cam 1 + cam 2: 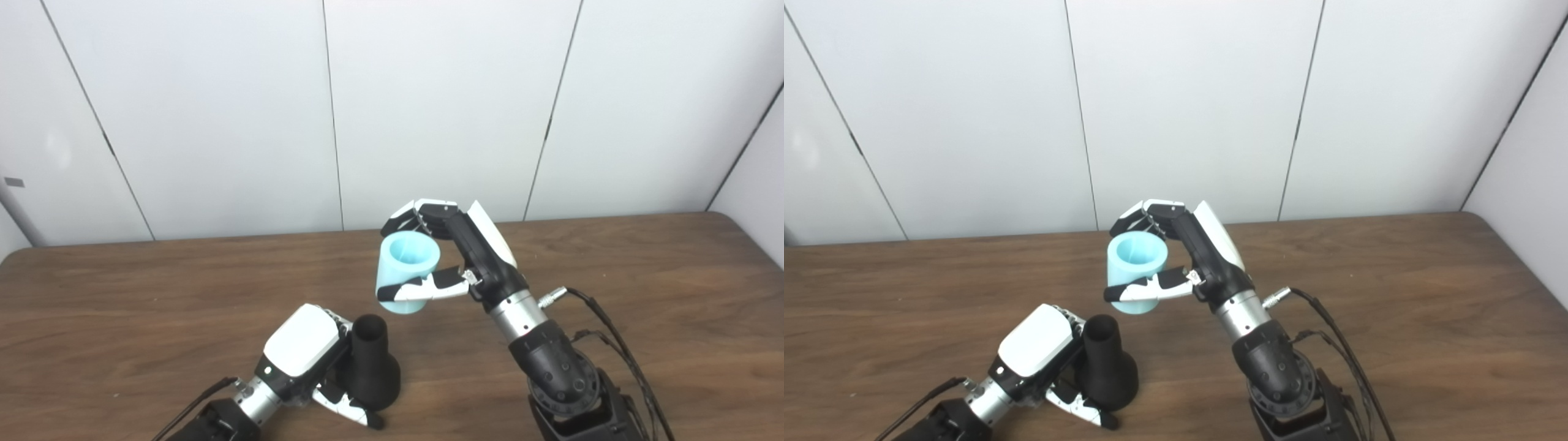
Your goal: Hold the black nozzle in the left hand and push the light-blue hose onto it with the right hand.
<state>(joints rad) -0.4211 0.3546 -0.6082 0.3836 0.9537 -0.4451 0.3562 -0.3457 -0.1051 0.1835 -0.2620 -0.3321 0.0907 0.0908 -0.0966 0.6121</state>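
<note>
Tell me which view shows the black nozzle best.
The left eye view, marginally: the black nozzle sits larger and nearer the frame's middle, its open top and flared base clear beside the left hand. The right eye view shows the same nozzle lower left, equally unobstructed but slightly smaller.

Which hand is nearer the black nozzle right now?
Left. The left hand is wrapped around the black nozzle standing on the table; the right hand holds the light-blue hose above and beyond it.
</note>
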